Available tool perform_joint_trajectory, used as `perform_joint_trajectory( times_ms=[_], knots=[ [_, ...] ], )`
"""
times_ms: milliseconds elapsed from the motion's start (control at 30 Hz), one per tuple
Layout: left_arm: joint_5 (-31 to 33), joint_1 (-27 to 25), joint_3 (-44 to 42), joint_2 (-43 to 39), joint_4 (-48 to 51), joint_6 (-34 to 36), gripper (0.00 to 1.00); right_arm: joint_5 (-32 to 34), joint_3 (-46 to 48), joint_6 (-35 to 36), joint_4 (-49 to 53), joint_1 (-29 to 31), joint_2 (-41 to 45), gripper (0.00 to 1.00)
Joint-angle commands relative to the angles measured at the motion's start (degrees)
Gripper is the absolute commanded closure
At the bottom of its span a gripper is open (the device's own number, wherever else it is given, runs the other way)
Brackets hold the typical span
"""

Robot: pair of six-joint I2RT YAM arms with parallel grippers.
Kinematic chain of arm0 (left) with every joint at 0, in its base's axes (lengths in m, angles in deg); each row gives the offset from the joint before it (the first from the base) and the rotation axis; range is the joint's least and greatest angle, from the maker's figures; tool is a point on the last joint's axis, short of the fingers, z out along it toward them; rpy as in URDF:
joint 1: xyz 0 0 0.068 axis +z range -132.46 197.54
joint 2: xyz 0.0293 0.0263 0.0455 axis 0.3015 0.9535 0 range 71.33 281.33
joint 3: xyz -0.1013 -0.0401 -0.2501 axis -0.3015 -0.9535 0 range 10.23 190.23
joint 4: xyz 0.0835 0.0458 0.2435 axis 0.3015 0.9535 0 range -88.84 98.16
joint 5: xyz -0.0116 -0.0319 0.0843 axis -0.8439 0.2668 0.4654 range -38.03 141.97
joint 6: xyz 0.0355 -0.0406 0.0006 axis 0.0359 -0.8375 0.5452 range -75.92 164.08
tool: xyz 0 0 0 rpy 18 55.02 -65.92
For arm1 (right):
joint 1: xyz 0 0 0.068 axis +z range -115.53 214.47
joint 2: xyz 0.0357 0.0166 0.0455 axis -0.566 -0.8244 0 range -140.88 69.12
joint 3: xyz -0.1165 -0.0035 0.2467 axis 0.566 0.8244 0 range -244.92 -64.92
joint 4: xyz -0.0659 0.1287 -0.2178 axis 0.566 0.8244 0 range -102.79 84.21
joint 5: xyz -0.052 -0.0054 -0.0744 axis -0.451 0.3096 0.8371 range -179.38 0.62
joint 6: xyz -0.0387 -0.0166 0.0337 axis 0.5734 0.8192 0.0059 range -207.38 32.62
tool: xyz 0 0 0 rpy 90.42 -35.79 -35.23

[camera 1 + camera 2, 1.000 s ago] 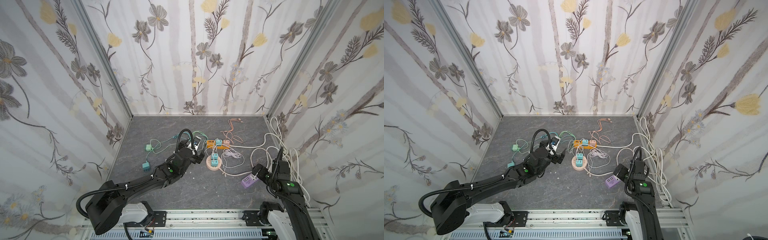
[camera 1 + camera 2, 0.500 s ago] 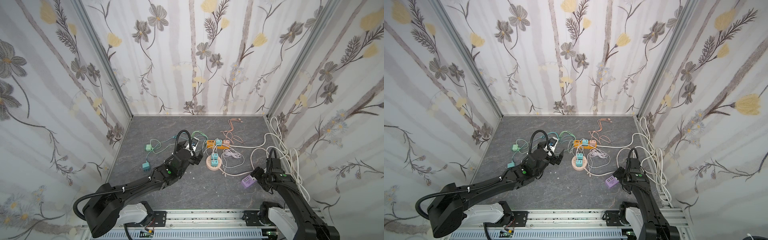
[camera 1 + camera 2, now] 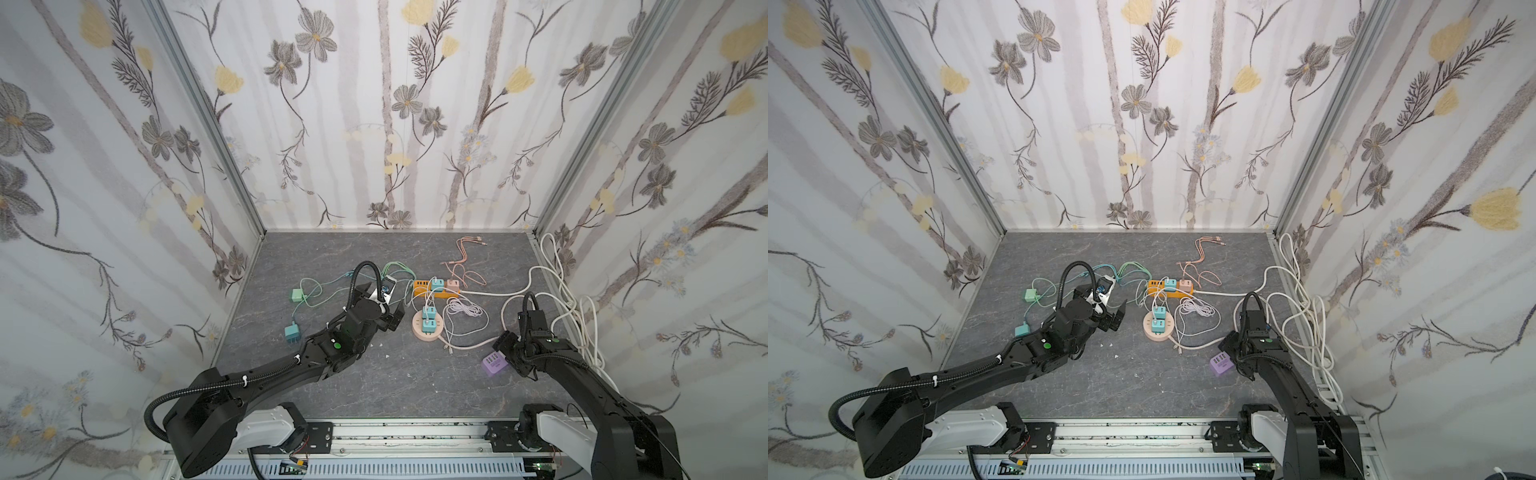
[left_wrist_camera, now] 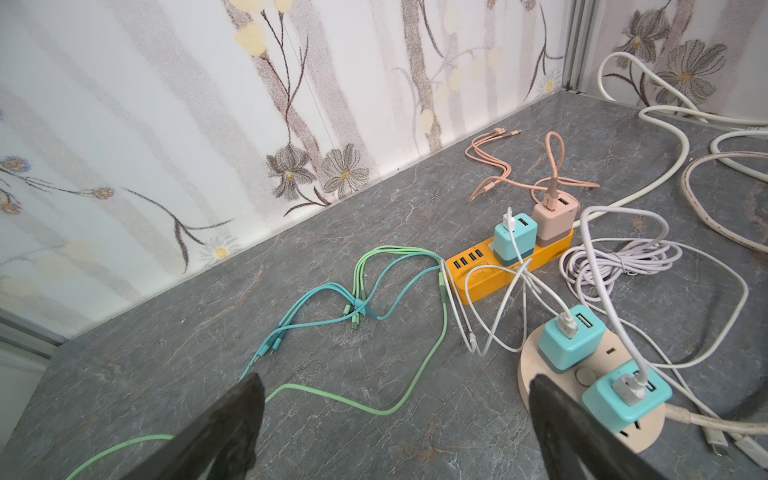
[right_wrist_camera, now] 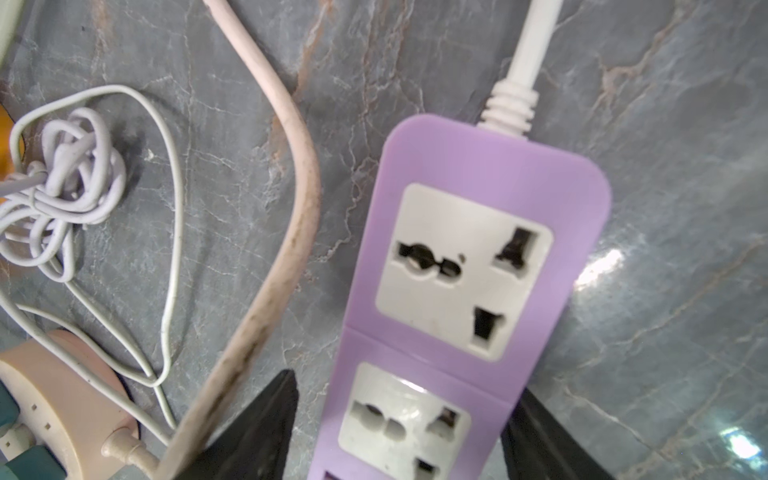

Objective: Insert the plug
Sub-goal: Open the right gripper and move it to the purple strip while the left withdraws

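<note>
Both top views show us the purple power strip on the worktop, at the right jaws' tips. Through the right wrist, we see those jaws straddling it, unclenched, a gap on one side. Through the left wrist, left jaws gape wide, empty, beside the round socket.

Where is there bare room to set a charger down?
Bare: the near strip of grey marbled tabletop between the left arm and the purple power strip, and the far band by the back wall, left of the pink cable. Crowded: around the orange power strip and round pink socket hub; white cords fill the right edge.
</note>
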Motion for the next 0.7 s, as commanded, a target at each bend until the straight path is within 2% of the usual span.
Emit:
perform_joint_trajectory(
  times_ms=[0, 133, 267, 400, 567, 667],
  knots=[
    [-0.96, -0.01, -1.28, -0.28, -1.90, 1.39, 0.00, 2.40, -0.64, -1.41, 0.09, 0.54, 0.26, 0.33],
    [-1.29, 0.06, -1.05, -0.10, -0.28, 1.66, 0.00, 2.63, -1.38, -1.85, 1.94, 0.64, -0.38, 0.33],
    [-0.95, 0.03, -1.03, -0.19, 0.63, 1.90, 0.00, 2.36, -3.81, -4.18, 3.56, 0.86, -3.35, 0.22],
    [-0.51, 0.05, -1.34, -0.45, 1.09, 1.90, 0.00, 1.96, -6.56, -7.97, 5.20, 1.77, -7.18, 0.19],
    [0.80, 0.06, -1.73, -0.63, 1.93, 2.43, 0.00, 3.53, -8.74, -12.98, 8.19, 3.99, -10.73, 0.27],
    [1.56, -0.01, -2.19, -0.81, 1.98, 3.33, 0.00, 4.21, -9.30, -14.71, 9.46, 5.12, -11.34, 0.36]
  ],
)
